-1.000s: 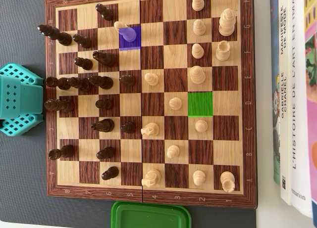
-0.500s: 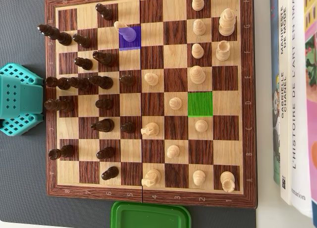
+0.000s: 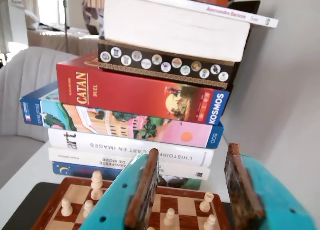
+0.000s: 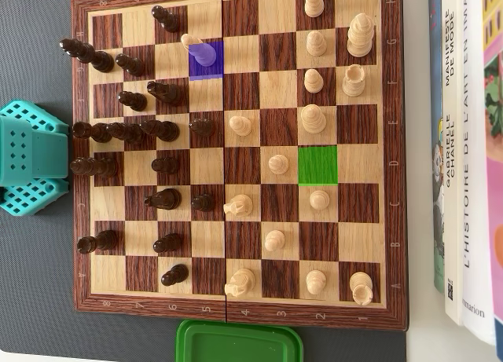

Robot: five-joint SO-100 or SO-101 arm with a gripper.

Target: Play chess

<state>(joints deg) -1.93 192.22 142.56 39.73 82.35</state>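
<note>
Currently, status by item:

Gripper state: gripper [image 3: 195, 190] has its jaws spread, nothing between them; the wrist view shows a clear gap between the two brown-faced fingers.

Arm position: in the overhead view only the teal arm base [image 4: 30, 156] shows, at the left edge of the chessboard [image 4: 236, 311], on the dark side. The claw itself is not visible there.

Marked piece: a light bishop [image 4: 203, 51] stands on the purple square [image 4: 205, 60], in the upper part of the board as the overhead view shows it, among the dark pieces.

Marked destination: the green square [image 4: 317, 164] is empty, toward the light side, right of centre.

Key relation: from the arm base, the purple square lies up and to the right, nearer than the green square, which lies well across the board.

Piece axis: upright, so judged suited to a top-down pinch.

Obstacles: a dark piece [image 4: 166, 18] stands near the marked bishop.

Background: a stack of books [image 3: 150, 100] fills the wrist view beyond the board.
</note>
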